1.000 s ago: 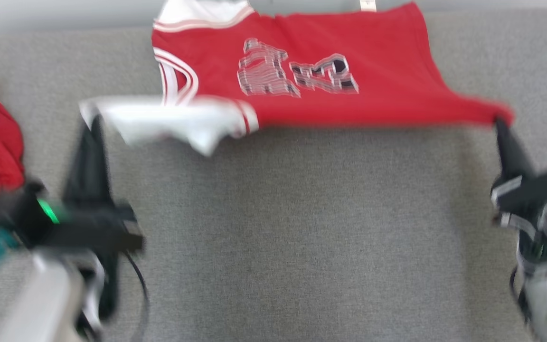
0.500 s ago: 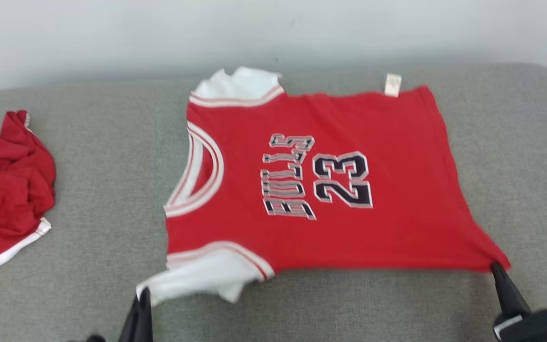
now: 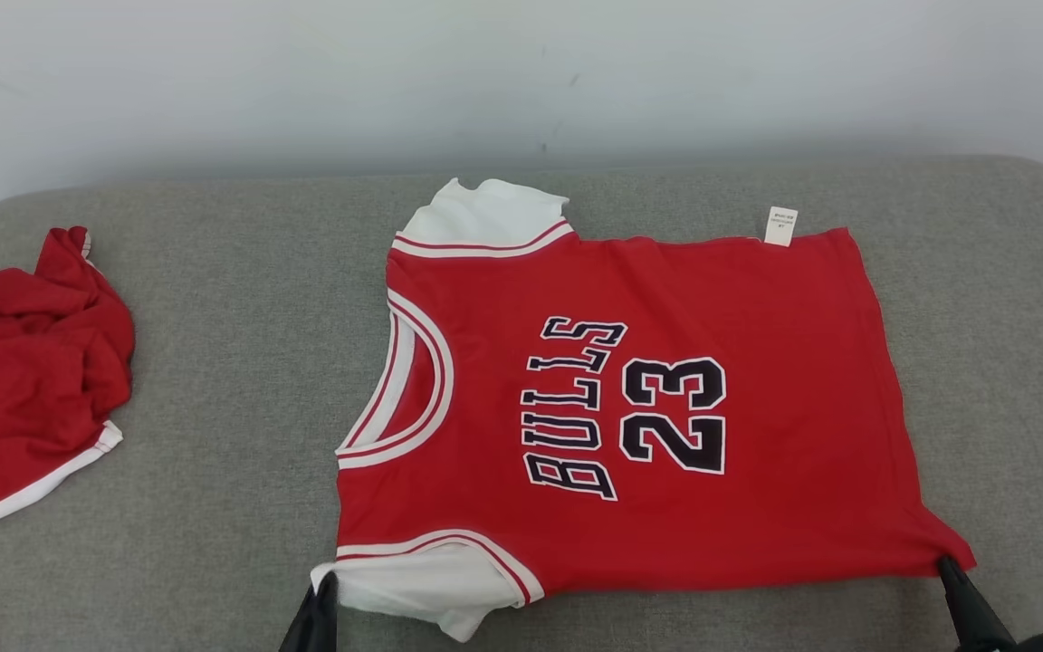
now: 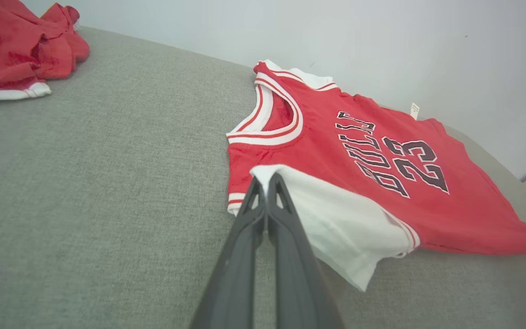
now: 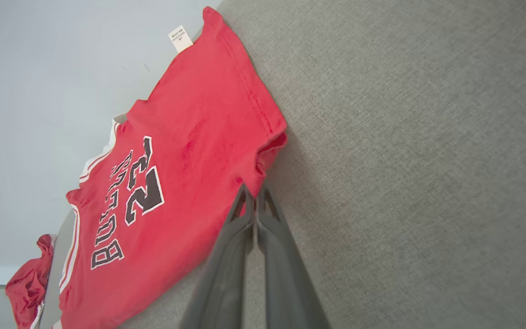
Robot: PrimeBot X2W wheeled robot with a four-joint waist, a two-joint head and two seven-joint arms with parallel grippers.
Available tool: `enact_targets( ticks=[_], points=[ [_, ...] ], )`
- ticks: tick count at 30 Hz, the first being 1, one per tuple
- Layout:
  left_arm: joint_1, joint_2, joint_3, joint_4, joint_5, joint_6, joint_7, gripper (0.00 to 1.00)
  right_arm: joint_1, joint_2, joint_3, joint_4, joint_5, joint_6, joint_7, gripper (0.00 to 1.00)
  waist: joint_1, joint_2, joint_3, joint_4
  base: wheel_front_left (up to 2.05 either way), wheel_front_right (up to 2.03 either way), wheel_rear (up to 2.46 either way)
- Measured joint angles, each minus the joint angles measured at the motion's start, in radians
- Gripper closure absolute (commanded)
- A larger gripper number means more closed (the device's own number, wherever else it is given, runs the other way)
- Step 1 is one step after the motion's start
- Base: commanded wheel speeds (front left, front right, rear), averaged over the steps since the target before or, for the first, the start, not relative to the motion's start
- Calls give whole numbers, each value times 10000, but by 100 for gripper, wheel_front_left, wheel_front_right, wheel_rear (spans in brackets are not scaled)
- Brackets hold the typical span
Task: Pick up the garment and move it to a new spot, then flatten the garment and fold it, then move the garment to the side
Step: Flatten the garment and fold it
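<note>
Now | left gripper (image 4: pixel 266 181) clamped: jersey (image 3: pixel 784 380) sleeve | right gripper (image 5: pixel 254 190) clamped: hem | wrist views clearest

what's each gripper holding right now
left gripper: closed on the jersey, at its white sleeve
right gripper: closed on the jersey, at its red bottom corner

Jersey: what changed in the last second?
The camera moved, so everything sits lower in view. The jersey, pulled taut and blurred before, now lies spread on the grey cushion. Left claw and right claw stay shut on its near corners; the crumpled red garment stays put.
</note>
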Motion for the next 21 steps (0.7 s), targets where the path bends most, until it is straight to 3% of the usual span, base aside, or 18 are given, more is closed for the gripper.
enact_targets(
  ticks=[6, 9, 21],
  points=[
    [-1370, 401, -82, 111, 313, -267, 389, 100, -1170, 50, -48, 211, -109, 0, 466, 100, 0, 0, 36, -295, 0, 0, 0],
    [-2283, 662, -109, 514, 366, -616, 725, 100, -1818, 59, -59, 591, -320, 0, 777, 100, 0, 0, 109, -453, 0, 0, 0],
    [-5494, 951, -426, 2871, 828, -1486, 1260, 100, -5003, -219, 132, 3060, -1218, 0, 1058, 100, 0, 1, 746, -919, 0, 0, 0]
  ],
)
